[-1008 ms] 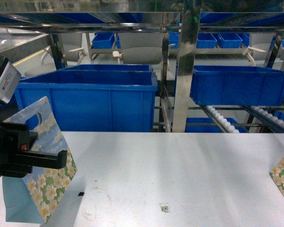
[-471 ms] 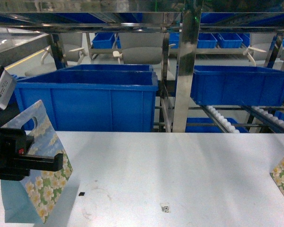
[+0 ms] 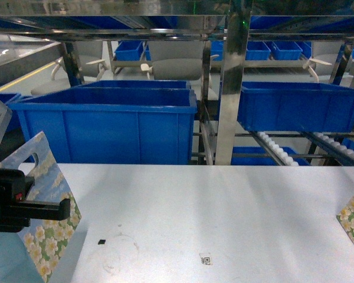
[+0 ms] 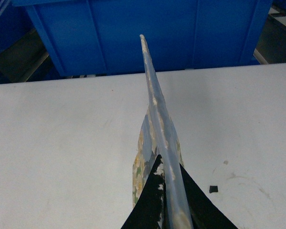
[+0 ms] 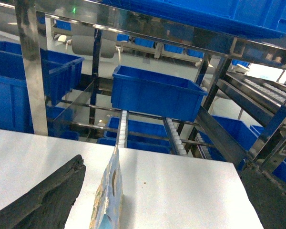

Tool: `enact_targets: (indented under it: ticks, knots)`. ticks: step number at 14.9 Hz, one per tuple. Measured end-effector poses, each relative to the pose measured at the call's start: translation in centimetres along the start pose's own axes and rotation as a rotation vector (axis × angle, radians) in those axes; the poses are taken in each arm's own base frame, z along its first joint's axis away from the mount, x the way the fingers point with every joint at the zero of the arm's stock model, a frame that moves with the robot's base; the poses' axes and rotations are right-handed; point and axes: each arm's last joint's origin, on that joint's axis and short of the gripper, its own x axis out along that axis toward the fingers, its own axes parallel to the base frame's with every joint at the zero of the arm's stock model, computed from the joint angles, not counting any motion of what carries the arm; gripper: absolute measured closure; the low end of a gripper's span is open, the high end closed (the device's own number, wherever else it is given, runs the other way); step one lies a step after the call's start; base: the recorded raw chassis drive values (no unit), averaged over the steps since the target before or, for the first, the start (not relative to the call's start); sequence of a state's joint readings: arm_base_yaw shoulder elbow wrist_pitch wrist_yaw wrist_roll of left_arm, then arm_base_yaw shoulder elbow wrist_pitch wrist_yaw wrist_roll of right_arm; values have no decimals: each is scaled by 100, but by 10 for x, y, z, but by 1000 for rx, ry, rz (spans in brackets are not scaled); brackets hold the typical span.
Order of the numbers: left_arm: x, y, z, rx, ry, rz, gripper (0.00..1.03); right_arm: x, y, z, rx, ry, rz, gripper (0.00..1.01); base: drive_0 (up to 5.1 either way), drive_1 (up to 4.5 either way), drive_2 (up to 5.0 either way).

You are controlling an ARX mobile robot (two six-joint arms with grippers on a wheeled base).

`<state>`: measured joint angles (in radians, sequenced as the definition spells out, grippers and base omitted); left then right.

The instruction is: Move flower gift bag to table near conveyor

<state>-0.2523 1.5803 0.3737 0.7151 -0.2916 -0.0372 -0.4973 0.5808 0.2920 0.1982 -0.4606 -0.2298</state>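
Left gripper (image 4: 163, 200) clamped on bag (image 3: 40, 218) at table's (image 3: 224, 212) left edge, base seemingly touching. Right gripper (image 5: 133, 205) apart around second bag (image 5: 109, 195). Risk: thin bag toppling once released.

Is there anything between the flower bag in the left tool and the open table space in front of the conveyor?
Nothing visible. The left tool grips the flower gift bag at the table edge; only a small code sticker and a small black square lie ahead.
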Motion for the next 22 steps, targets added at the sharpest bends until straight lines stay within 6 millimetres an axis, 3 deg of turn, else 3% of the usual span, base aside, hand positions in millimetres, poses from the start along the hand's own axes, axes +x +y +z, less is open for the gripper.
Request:
enact_targets:
  ticks: [5, 7, 16, 17, 22]
  knots:
    - [4, 0, -19, 22, 16, 17, 101, 0, 0, 0, 0, 0, 0, 3, 0, 0, 0]
    - [-3, -14, -30, 33, 48, 15, 101, 0, 0, 0, 0, 0, 0, 3, 0, 0, 0]
    - [-22, -15, -16, 49, 38, 14, 8, 0, 0, 0, 0, 0, 0, 3, 0, 0, 0]
    - [-25, -14, -13, 66, 35, 16, 4, 0, 0, 0, 0, 0, 0, 3, 0, 0, 0]
    - [-45, -5, 5, 131, -11, 1, 5, 0, 0, 0, 0, 0, 0, 3, 0, 0, 0]
